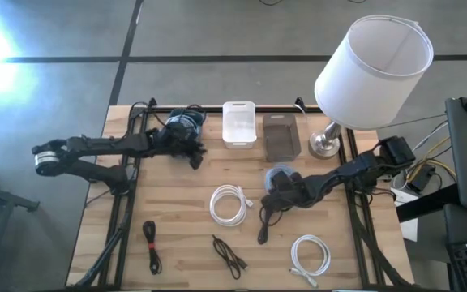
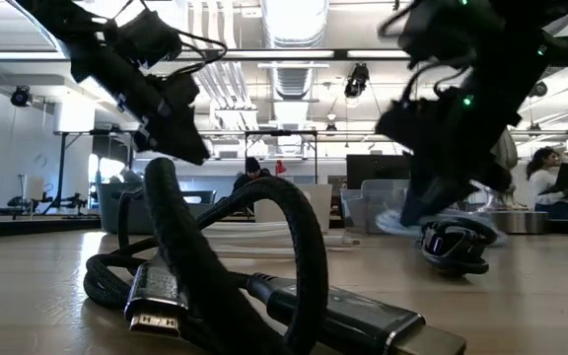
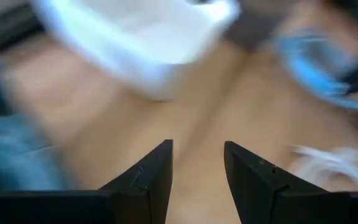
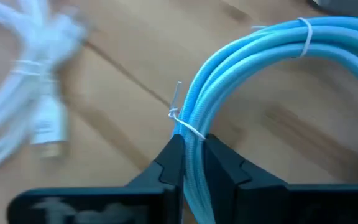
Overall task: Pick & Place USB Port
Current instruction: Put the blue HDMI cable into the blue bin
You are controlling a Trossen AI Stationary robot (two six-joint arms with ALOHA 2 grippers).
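The right gripper (image 4: 192, 163) is clamped on a coiled blue cable (image 4: 260, 68), its two fingers pressed against the strands beside a white zip tie, as the right wrist view shows. In the high view this gripper (image 1: 280, 191) sits just right of the frame's centre, with the blue cable (image 1: 280, 178) at its tip, low over the wooden table (image 1: 177, 243). Judging from this, the pick is made and the placing is left: the cable is not yet in either bin. The white bin (image 1: 239, 124) and the dark bin (image 1: 280, 136) stand side by side in the upper middle of the high view, and both look empty there. The left gripper (image 3: 197, 180) has its fingers apart with nothing between them; in the high view it (image 1: 191, 150) hovers left of the white bin, in the upper left part of the table. Other cables lie unsorted: a white coil (image 1: 229, 203) at centre, another white coil (image 1: 310, 255) at lower right, and two black cables (image 1: 229, 255) along the bottom edge. The lamp (image 1: 363, 77) stands at the upper right.
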